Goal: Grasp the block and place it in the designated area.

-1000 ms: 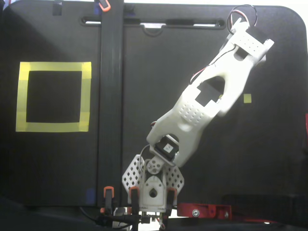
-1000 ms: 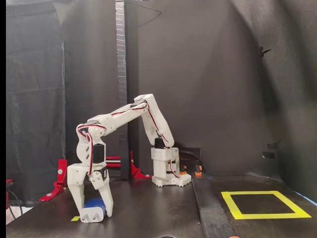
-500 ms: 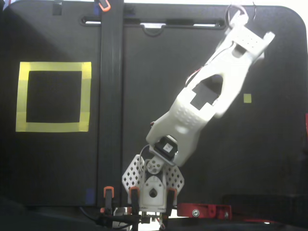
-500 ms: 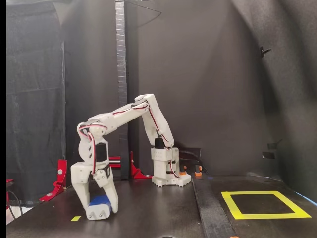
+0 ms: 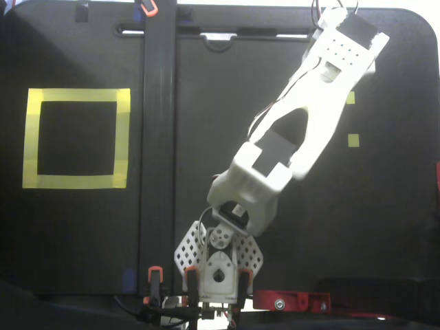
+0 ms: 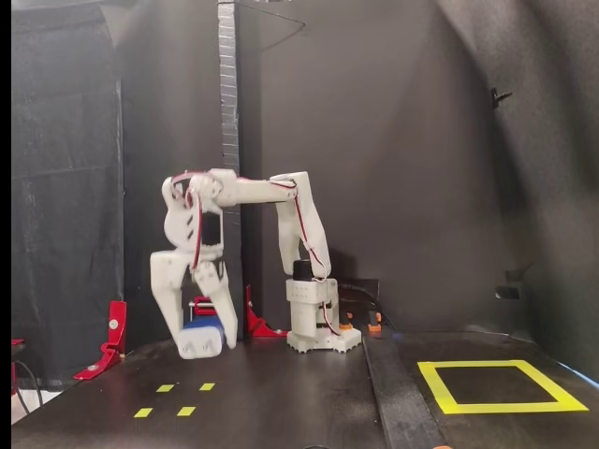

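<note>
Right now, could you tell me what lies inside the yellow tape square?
Inside the designated area only bare black surface shows in both fixed views. The block is not there; it sits between the gripper fingers, lifted above the small yellow markers. Nothing covers the square.

Black table: yellow-tape designated area, small yellow markers.

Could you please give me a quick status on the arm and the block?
Gripper shut on the block, lifted just above the table. Yellow square empty, across the table from the arm's reach. Nothing in the way.
</note>
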Available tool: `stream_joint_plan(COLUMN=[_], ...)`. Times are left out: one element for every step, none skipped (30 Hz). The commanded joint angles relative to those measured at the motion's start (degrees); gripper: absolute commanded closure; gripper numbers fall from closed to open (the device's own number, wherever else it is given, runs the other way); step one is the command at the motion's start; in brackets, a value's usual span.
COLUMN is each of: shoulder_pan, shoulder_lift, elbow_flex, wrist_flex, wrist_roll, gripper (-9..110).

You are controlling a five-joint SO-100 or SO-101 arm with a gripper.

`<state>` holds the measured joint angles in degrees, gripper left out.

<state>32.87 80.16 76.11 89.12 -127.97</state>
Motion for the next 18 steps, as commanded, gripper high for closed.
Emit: stream_joint_plan(shoulder_pan=[-0.2,-0.2,-0.1,0.0,0.0,0.0,-0.2,-0.3,-0.5,-0.9,-1.2,-1.8,-2.5,-3.4,-4.5,-5.5,-6.6,-7.8], shoulder_lift=[3.9,4.0,4.1,4.2,4.2,4.2,4.2,4.2,4.2,4.2,4.3,4.3,4.3,4.3,4.3,4.3,4.3,4.3], elbow_flex=[-2.7,-2.7,-2.7,-2.7,-2.7,-2.7,-2.7,-2.7,-2.7,-2.7,-2.7,-2.7,-2.7,-2.7,-2.7,-2.7,-2.7,-2.7], wrist_flex=[0.9,1.0,1.1,1.1,1.1,1.1,1.1,1.1,1.1,1.1,1.1,1.1,1.1,1.1,1.0,0.9,0.8,0.8], wrist_roll=[0.5,0.5,0.5,0.5,0.5,0.6,0.8,1.1,1.4,1.8,2.4,3.2,4.1,5.3,6.8,8.1,9.5,11.0], gripper=[83,83,83,83,83,83,83,83,83,83,83,83,83,83,83,83,83,83])
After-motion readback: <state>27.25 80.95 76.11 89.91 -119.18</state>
